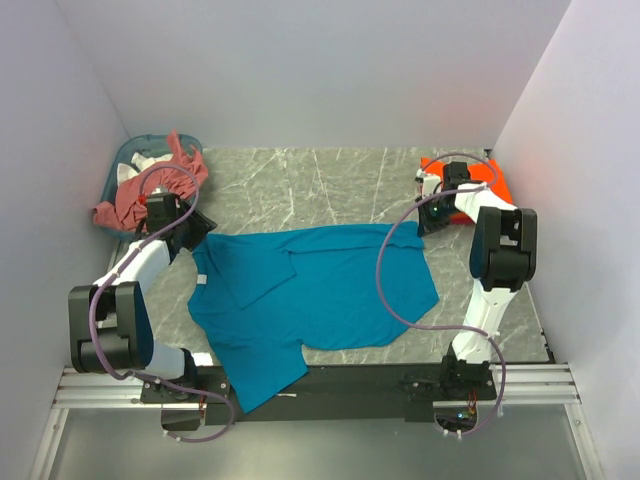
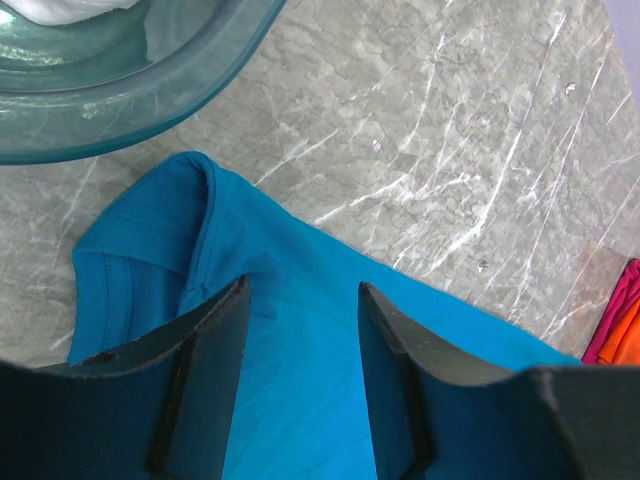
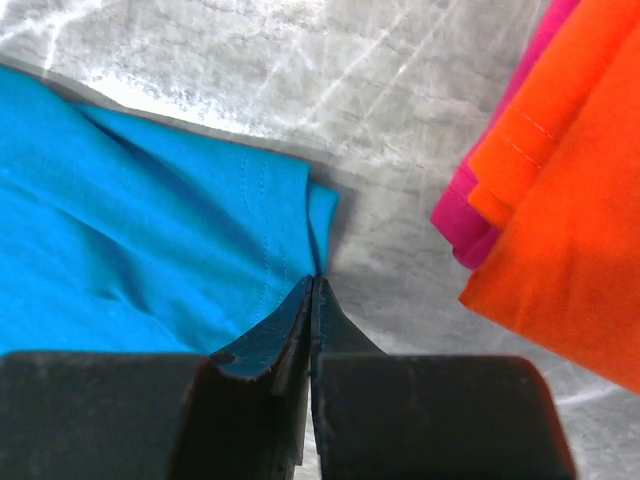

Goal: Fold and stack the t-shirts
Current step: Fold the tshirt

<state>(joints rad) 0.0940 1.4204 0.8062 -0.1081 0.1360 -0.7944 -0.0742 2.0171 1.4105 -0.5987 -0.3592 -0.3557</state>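
We see the right gripper (image 3: 315,285) with its jaws pressed together, nipping the far right corner of the teal-blue t-shirt (image 1: 320,290) where the hem doubles over. Just to the right of that corner, apart from it, lies the folded orange t-shirt (image 3: 560,200), with a magenta cloth (image 3: 470,225) showing from under its left edge

We see the left gripper (image 2: 300,335) with its jaws about half apart and nothing between them but the teal cloth below, at the shirt's far left edge beside a raised fold. The fingertips do not touch the cloth

The teal-blue t-shirt lies spread in the middle of the marble-patterned table (image 1: 330,185). Its long axis runs left to right, the neck end with the white neck tag (image 1: 200,283) to the left and the hem to the right. One sleeve sticks out toward the near edge, and a flap is folded over the body near the left end

At the far left corner stands a teal basket (image 1: 122,165), with the salmon-pink t-shirt (image 1: 150,195) crumpled over its near rim, close behind the left gripper
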